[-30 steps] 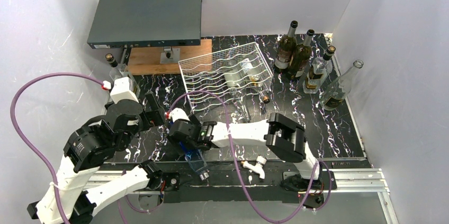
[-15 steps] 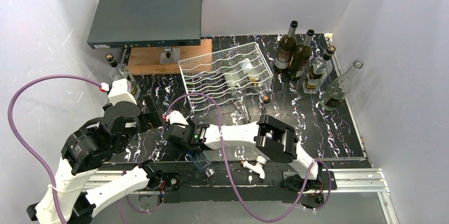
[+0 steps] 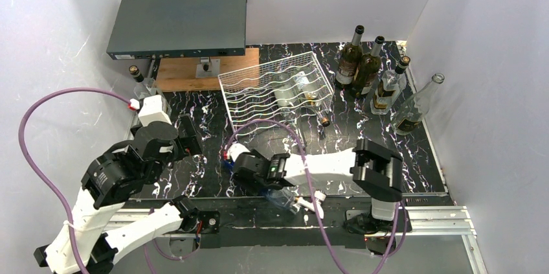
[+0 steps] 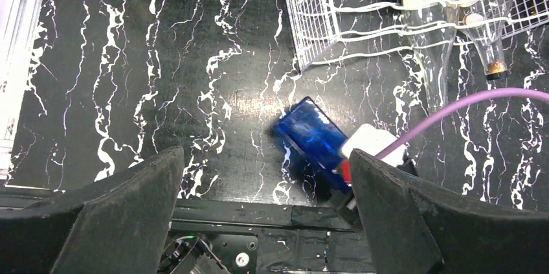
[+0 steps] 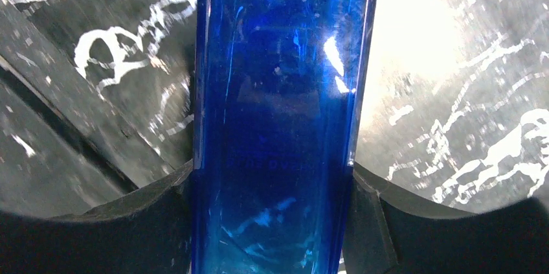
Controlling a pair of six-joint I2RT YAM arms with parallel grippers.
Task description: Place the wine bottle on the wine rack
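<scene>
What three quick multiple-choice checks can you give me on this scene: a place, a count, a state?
1. Where is the blue bottle relative to the wine rack?
A. in one of its slots
B. in front of it, near the front edge of the table
C. behind it

2. How many bottles stand grouped right of the rack?
A. two
B. three
C. four

3. What state is the left tool in?
A. shut on a bottle
B. open, empty
C. out of view

Answers:
1 B, the left wrist view shows it on the near side of the rack.
2 C, the top view shows four standing there.
3 B, its fingers are wide apart with only table between.
</scene>
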